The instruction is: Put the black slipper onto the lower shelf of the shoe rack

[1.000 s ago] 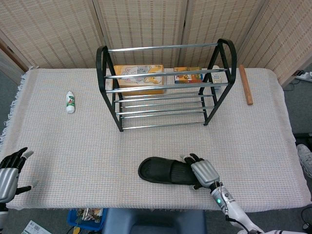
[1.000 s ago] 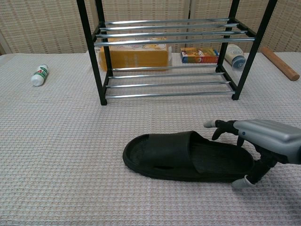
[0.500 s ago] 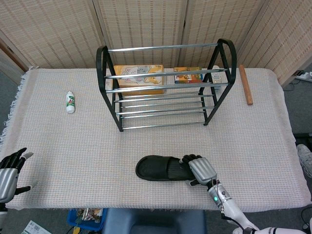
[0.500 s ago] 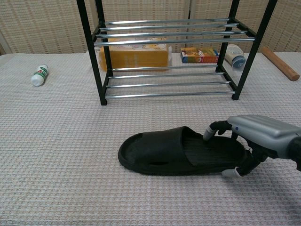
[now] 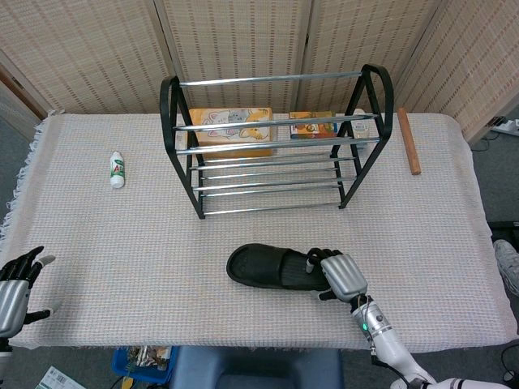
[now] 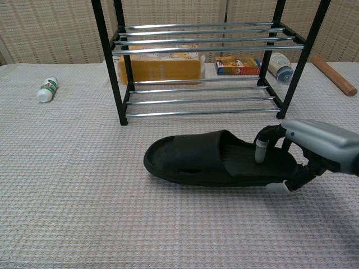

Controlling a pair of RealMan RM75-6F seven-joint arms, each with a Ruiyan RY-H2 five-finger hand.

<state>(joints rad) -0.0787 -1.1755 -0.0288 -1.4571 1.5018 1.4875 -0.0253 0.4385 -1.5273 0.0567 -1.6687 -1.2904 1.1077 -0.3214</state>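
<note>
Slipper (image 6: 213, 159) nearer rack (image 6: 196, 56); heel hand-hidden (image 6: 314, 148)

Black slipper (image 6: 207, 159) is held just above the cloth before the black-and-chrome shoe rack (image 5: 272, 142).

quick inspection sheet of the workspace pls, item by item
surface: table under a beige waffle-weave cloth
job's things: black rubber slipper held in front of the black metal shoe rack with chrome bars, not on the lower shelf
clutter: small white bottle, wooden stick, yellow box and small carton behind the rack
hands: right hand grips the slipper's heel; left hand holds nothing
cables: dark cables on the floor at the right edge
surroundings: woven screen panels
</note>
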